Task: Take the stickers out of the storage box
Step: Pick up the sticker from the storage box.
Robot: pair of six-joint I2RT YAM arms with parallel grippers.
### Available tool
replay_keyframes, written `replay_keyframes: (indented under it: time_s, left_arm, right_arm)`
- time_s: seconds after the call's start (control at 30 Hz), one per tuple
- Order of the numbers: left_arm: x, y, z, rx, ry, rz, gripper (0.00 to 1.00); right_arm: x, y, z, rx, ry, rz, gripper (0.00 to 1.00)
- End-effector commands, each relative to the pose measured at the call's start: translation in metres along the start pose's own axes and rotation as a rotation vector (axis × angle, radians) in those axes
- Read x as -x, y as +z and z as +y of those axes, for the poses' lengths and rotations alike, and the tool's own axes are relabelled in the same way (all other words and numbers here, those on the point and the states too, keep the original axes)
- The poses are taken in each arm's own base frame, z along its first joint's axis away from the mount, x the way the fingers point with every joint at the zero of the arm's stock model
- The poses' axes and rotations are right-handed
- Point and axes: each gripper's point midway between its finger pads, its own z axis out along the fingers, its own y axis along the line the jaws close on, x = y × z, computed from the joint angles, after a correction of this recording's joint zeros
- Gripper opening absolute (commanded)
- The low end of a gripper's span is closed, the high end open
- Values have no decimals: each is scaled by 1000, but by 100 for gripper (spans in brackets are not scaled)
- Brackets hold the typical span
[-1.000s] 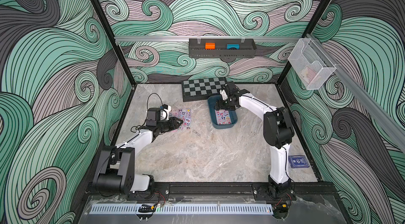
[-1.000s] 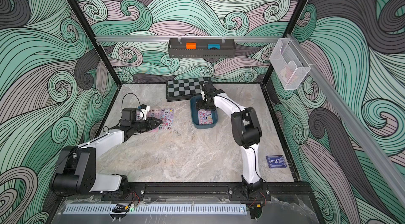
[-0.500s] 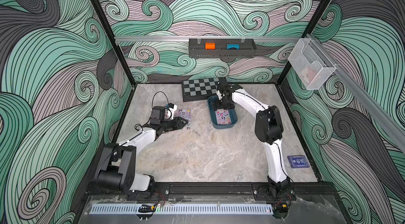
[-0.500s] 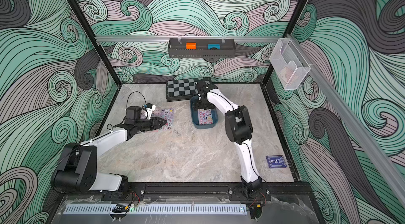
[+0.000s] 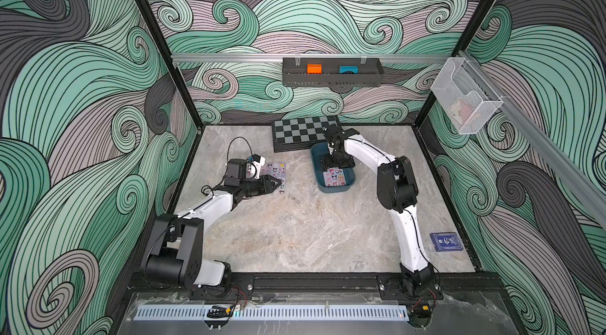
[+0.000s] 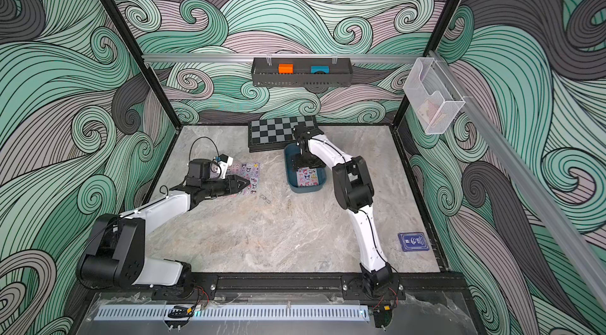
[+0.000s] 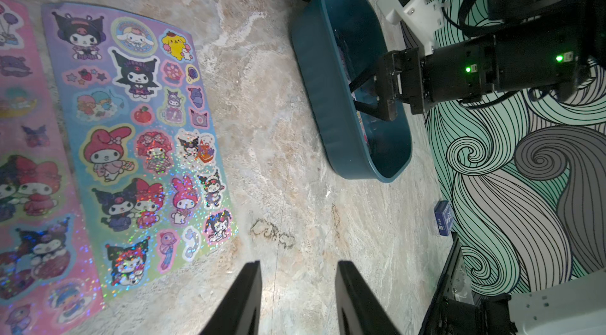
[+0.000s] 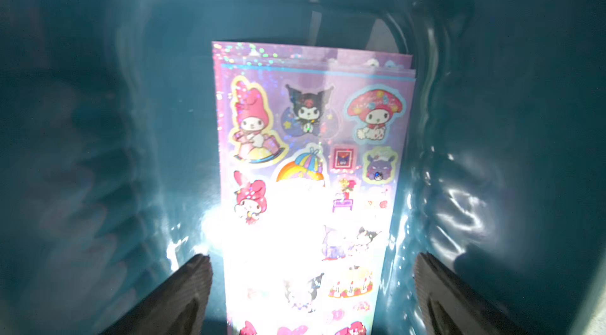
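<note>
The storage box [image 5: 347, 187] is a teal tub on the table in front of the chessboard, also seen in the left wrist view [image 7: 328, 87]. A stack of pink-purple stickers [image 8: 311, 113] lies flat on its floor [image 5: 333, 176]. My right gripper [image 8: 311, 259] reaches down inside the tub [image 6: 306, 163], open, with one finger on each side of the stack. Two more sticker sheets [image 7: 141, 139] lie flat on the table left of the tub [image 5: 278, 169]. My left gripper [image 7: 299, 264] hovers open over bare table beside those sheets [image 5: 277, 182], holding nothing.
A chessboard [image 5: 303, 133] lies against the back wall, touching the tub. A dark blue card box [image 5: 446, 241] sits near the right edge. A black wall tray [image 5: 331, 79] holds an orange and a blue block. A clear bin [image 5: 465, 100] hangs on the right rail.
The right gripper has sunk deeper into the tub and its jaws have spread wider. The left gripper has edged slightly to the right beside the table sheets.
</note>
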Motion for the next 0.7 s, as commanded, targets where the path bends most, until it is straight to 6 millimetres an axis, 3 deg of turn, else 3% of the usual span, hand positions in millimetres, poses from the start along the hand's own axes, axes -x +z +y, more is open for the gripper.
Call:
replay_keyframes:
  time_s: [0.0,0.4,0.67]
  left_arm:
    - [8,-2,-11,-25,40,-6,42]
    - [8,-1,-12,-29,45,-5,42]
    - [8,-1,-12,-31,49,-5,42]
  right_arm:
    - [-13,22,4,9,2,74,99]
    - [-18,41,9,37,4,119,95]
    - [-14,33,3,10,4,92,81]
